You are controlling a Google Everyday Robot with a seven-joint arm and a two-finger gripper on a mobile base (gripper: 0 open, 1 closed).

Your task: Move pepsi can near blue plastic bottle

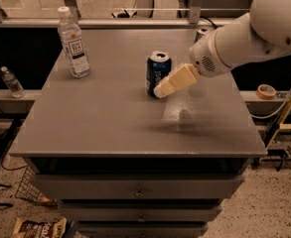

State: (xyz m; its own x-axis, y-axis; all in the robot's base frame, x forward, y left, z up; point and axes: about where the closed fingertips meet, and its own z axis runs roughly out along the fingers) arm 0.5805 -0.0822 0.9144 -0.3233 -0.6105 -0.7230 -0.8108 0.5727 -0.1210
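The pepsi can (157, 72), short and dark blue with a silver top, stands upright near the middle of the grey table (110, 118). The blue plastic bottle (73, 43), tall and clear with a white cap and white label, stands upright at the table's back left. My gripper (166, 87), cream coloured, comes in from the right on a white arm and its tip is well above the table, in front of the can, overlapping it in the view. A second can (201, 32) at the back right is mostly hidden behind the arm.
A small clear bottle (11, 82) stands on a lower ledge at the left. A tape roll (266, 90) lies on the ledge at the right. Drawers sit below the table top. A snack bag (36, 228) and a wire basket lie on the floor.
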